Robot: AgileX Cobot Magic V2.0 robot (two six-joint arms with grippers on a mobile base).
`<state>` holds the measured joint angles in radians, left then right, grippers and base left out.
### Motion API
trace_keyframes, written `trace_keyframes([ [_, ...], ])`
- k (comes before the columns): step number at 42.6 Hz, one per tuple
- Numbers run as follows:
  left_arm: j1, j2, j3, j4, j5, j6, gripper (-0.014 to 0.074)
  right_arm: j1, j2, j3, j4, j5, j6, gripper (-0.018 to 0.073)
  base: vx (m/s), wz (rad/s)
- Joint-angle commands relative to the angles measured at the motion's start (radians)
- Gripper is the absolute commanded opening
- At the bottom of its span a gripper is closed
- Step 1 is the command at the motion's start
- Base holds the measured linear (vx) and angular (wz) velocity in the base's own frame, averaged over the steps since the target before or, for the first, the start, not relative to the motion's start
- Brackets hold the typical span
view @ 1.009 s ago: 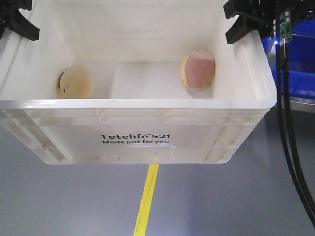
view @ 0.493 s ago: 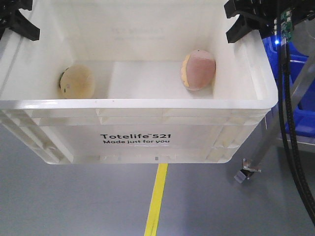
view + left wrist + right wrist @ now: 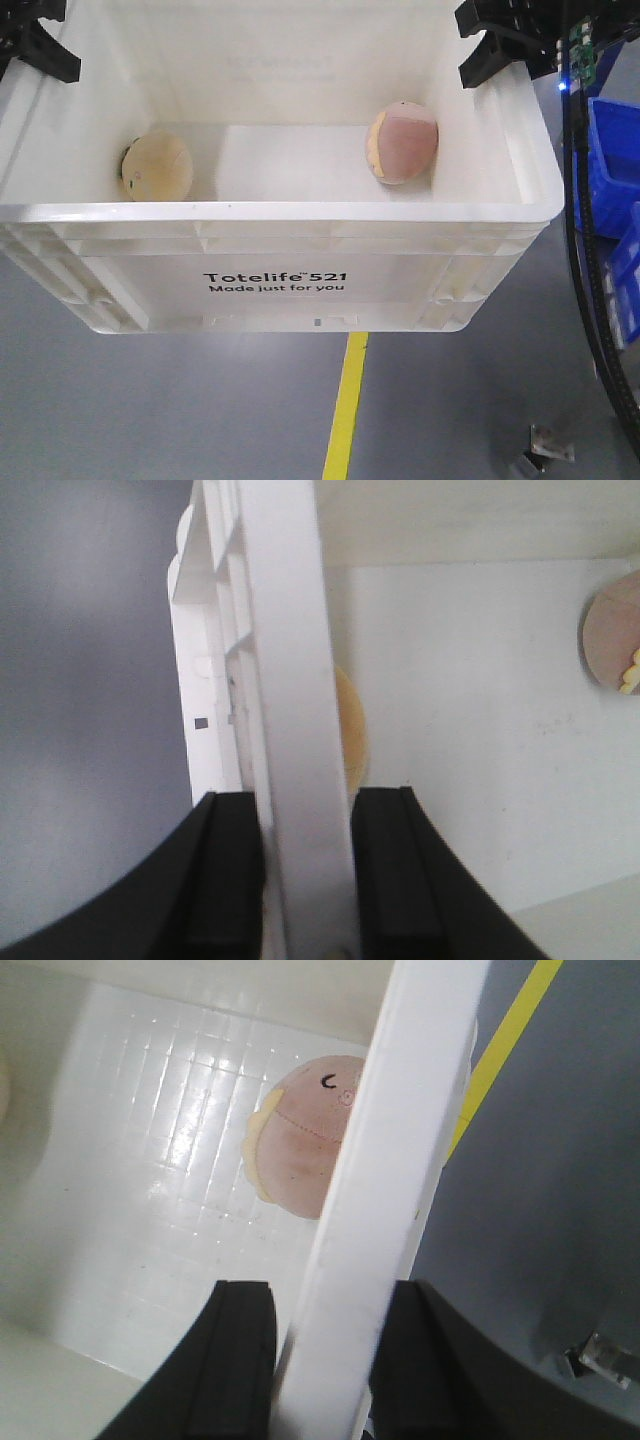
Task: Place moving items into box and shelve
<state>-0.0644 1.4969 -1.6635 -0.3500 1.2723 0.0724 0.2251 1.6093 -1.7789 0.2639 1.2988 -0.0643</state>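
The left fingers (image 3: 225, 870) pinch the left rim of the box (image 3: 300, 212), and the right fingers (image 3: 240, 1360) pinch its right rim. It hangs above the floor (image 3: 150, 420), with the cream ball (image 3: 157, 167) and pink-brown ball (image 3: 403, 143) inside. Packing looks done; shelving calls for level, matched arm travel.

Large off-white rectangular plastic tote (image 3: 290, 630): the ribbed rim wall runs top to bottom through the middle of the frame, with the pale interior floor to its right.
Left pincer (image 3: 305, 805): two black fingers (image 3: 228, 870) at the bottom edge, one outside the wall and one inside, both pressed against the rim between them.
Pale cream-yellow round plush ball (image 3: 353, 730): inside the tote, mostly hidden behind the rim, just above the inner finger.
Pinkish-brown round plush ball (image 3: 603, 640): inside the tote, cut off by the right edge, with a yellowish patch on its lower side; well apart from the cream ball.
Grey floor (image 3: 90, 680): left of the tote, blurred.
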Motion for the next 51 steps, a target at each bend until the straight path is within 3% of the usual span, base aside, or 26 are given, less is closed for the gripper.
trace_keyframes([
  [1, -0.017, -0.048, -0.039, -0.168, -0.094, -0.002, -0.0004, 0.017, -0.056, -0.039, 0.173, -0.073, -0.028, -0.0003, 0.52, 0.02],
  [51, -0.017, -0.048, -0.039, -0.167, -0.094, -0.002, -0.0004, 0.017, -0.056, -0.039, 0.173, -0.072, -0.028, -0.0003, 0.51, -0.01],
])
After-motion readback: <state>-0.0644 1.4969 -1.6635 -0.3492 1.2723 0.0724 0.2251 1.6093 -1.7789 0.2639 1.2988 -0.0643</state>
